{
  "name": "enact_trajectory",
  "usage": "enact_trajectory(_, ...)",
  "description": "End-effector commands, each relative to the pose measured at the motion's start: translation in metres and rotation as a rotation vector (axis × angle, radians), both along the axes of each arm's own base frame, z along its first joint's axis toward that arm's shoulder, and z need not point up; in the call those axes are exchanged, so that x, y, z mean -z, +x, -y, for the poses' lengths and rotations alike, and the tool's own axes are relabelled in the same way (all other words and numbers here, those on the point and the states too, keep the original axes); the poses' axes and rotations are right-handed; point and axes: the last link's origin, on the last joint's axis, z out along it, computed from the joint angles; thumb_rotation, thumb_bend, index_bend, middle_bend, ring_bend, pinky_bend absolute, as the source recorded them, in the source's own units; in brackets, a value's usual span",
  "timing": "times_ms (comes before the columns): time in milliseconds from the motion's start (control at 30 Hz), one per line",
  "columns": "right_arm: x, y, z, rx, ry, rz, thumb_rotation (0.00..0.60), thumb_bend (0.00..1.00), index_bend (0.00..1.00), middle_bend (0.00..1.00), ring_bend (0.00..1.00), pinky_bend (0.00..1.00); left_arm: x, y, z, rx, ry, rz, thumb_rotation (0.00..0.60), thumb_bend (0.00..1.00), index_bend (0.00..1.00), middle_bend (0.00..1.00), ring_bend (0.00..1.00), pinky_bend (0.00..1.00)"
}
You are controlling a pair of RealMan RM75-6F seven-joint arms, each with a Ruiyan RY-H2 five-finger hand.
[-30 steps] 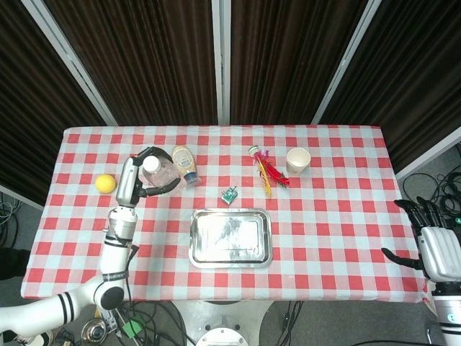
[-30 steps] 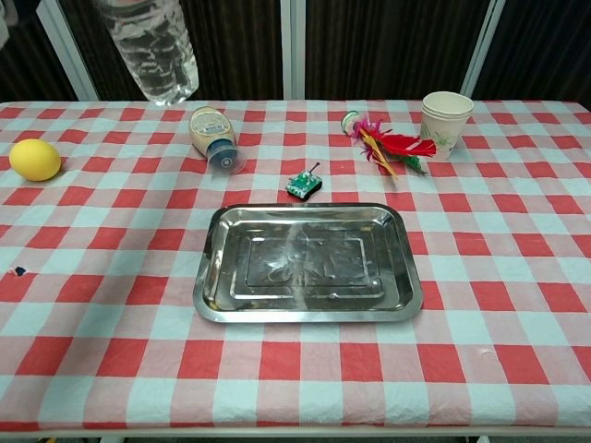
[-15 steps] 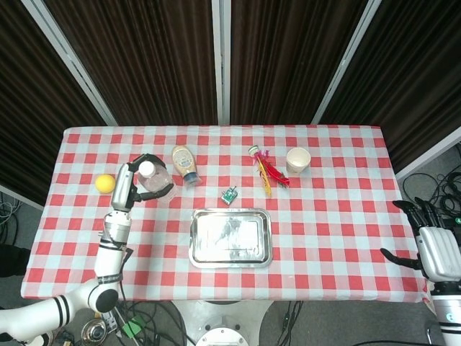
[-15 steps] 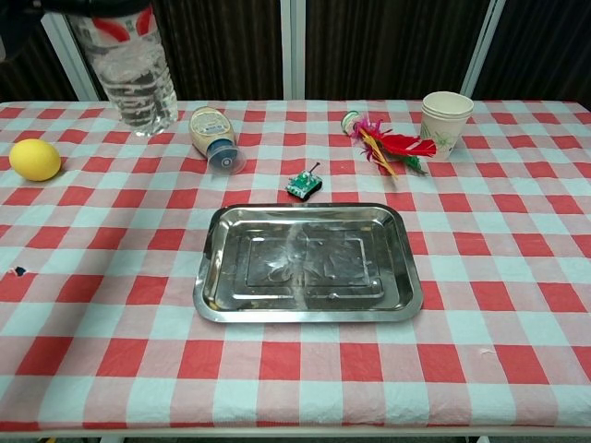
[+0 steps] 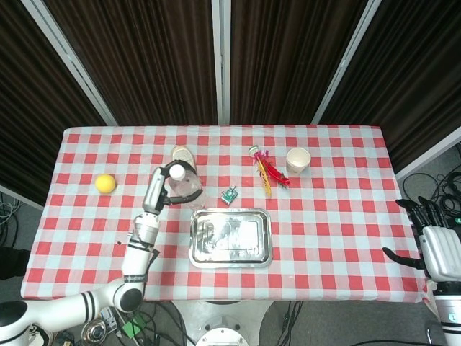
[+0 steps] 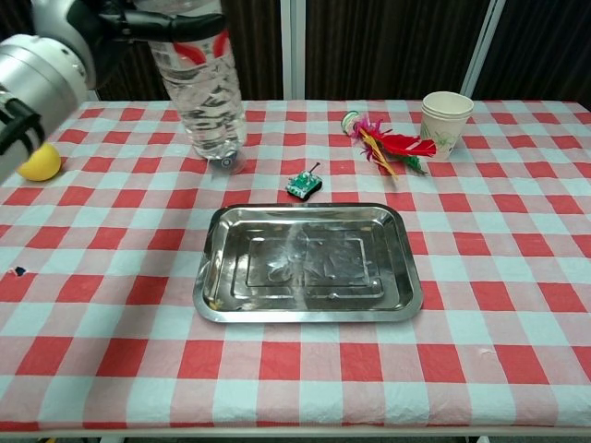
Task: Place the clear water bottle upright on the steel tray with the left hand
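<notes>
Just beyond the steel tray (image 6: 307, 300)'s far-left corner, your left hand (image 5: 163, 189) grips the clear water bottle (image 6: 204, 92) upright, above the cloth; your right hand (image 5: 434, 244) hangs spread, holding nothing.

Left hand (image 5: 160, 189) raised, fingers curled around the bottle; right hand (image 5: 432, 244) spread, idle.

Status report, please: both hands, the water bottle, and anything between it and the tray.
Left hand holds clear water bottle upright, short of steel tray. Right hand open, idle at table's edge. Tray empty; small green toy sits near its far rim.
</notes>
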Motion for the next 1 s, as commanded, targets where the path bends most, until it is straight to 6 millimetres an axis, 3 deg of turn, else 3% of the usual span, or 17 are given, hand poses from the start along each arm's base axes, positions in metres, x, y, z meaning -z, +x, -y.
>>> enact_trajectory(33,-0.001,0.001,0.000,-0.003,-0.003,0.004,0.600,0.04,0.16,0.16,0.00,0.04,-0.021,-0.029,-0.010,-0.067,0.073,-0.064,0.600,0.23,0.63,0.65,0.53,0.58)
enact_trajectory(100,-0.002,0.001,-0.001,-0.007,-0.004,0.005,0.600,0.04,0.16,0.16,0.00,0.04,-0.046,-0.052,-0.021,-0.125,0.131,-0.090,0.600,0.22,0.63,0.65,0.53,0.58)
enact_trajectory(167,-0.001,0.001,-0.001,-0.008,0.002,0.003,0.600,0.04,0.16,0.16,0.00,0.04,-0.053,-0.056,-0.022,-0.135,0.123,-0.079,0.600,0.23,0.63,0.65,0.53,0.58)
enact_trajectory(367,0.006,0.000,0.001,-0.001,0.025,-0.014,0.600,0.04,0.16,0.16,0.00,0.04,-0.015,-0.015,-0.002,-0.025,0.012,-0.039,0.600,0.23,0.63,0.65,0.53,0.58)
enact_trajectory(433,0.006,0.000,0.001,0.001,0.019,-0.016,0.600,0.04,0.16,0.16,0.00,0.04,-0.025,-0.025,-0.007,-0.048,0.067,-0.073,0.600,0.23,0.63,0.65,0.53,0.58)
enact_trajectory(567,0.003,0.001,0.001,-0.001,0.009,-0.011,0.600,0.04,0.16,0.16,0.00,0.04,-0.070,-0.068,-0.020,-0.156,0.175,-0.106,0.600,0.22,0.63,0.65,0.53,0.58)
enact_trajectory(600,0.004,0.000,0.001,0.000,0.010,-0.010,0.600,0.04,0.16,0.16,0.00,0.04,-0.072,-0.068,-0.021,-0.161,0.172,-0.093,0.600,0.22,0.63,0.65,0.53,0.58)
enact_trajectory(800,0.006,-0.002,0.002,0.008,0.022,-0.014,0.600,0.05,0.16,0.16,0.00,0.04,-0.028,-0.034,-0.006,-0.064,0.057,-0.059,0.600,0.23,0.63,0.65,0.53,0.58)
enact_trajectory(1000,0.003,-0.001,0.001,0.004,0.009,-0.005,0.600,0.04,0.16,0.16,0.00,0.04,-0.026,-0.042,0.001,-0.090,0.058,-0.059,0.600,0.23,0.63,0.65,0.53,0.58)
